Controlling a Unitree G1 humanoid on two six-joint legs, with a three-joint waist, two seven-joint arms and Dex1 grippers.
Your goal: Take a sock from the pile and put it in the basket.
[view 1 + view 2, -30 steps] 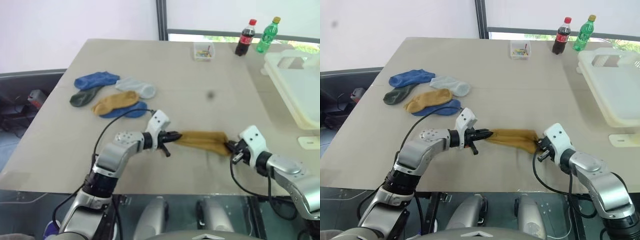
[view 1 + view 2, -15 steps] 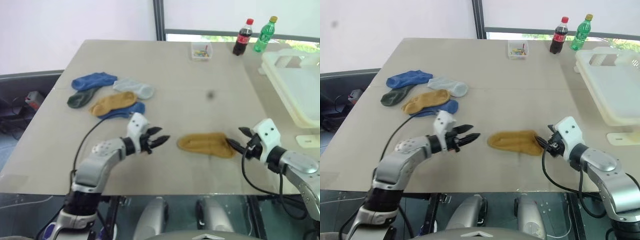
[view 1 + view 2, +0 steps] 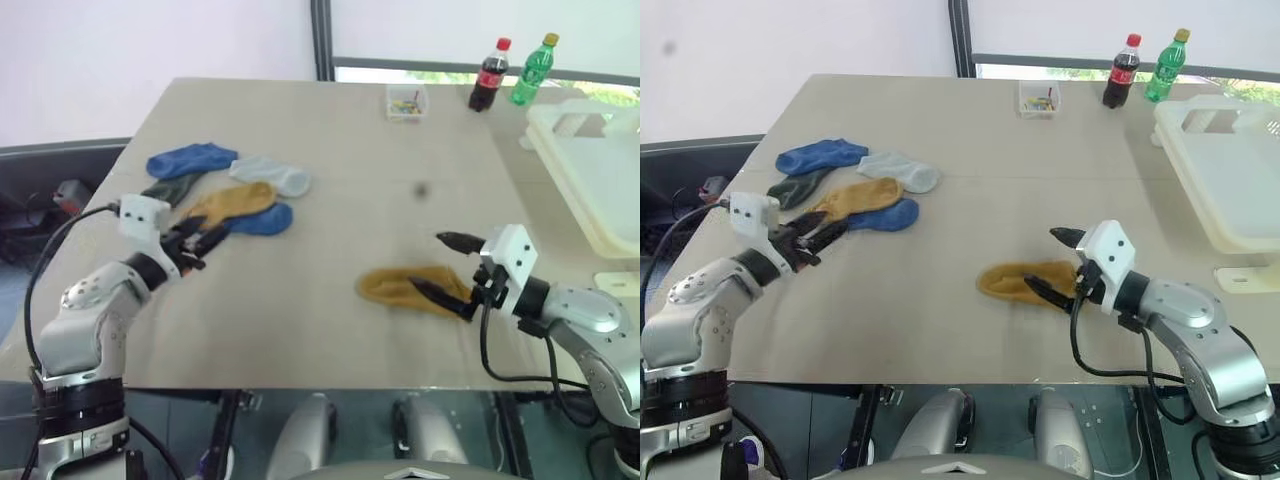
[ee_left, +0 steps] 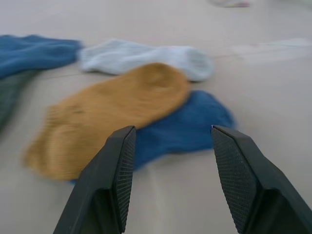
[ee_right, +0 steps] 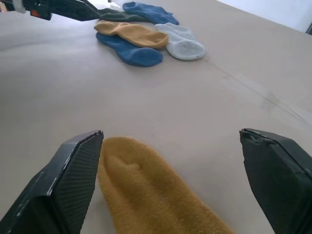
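Sock (image 3: 410, 288), mustard yellow, lies flat on the table (image 3: 380, 160), apart from the pile (image 3: 225, 190) and the basket (image 3: 600, 180) at the right edge. Right gripper (image 3: 440, 265) spreads wide over its near end, holding nothing. Left gripper (image 3: 205, 240), part open and empty, points at the pile.

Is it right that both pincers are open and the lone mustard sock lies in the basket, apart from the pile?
Not quite. The lone mustard sock lies on the table, just in front of the open right pincer, not in the basket; the left eye view shows this. The rest holds: the left pincer is open too, near the pile.
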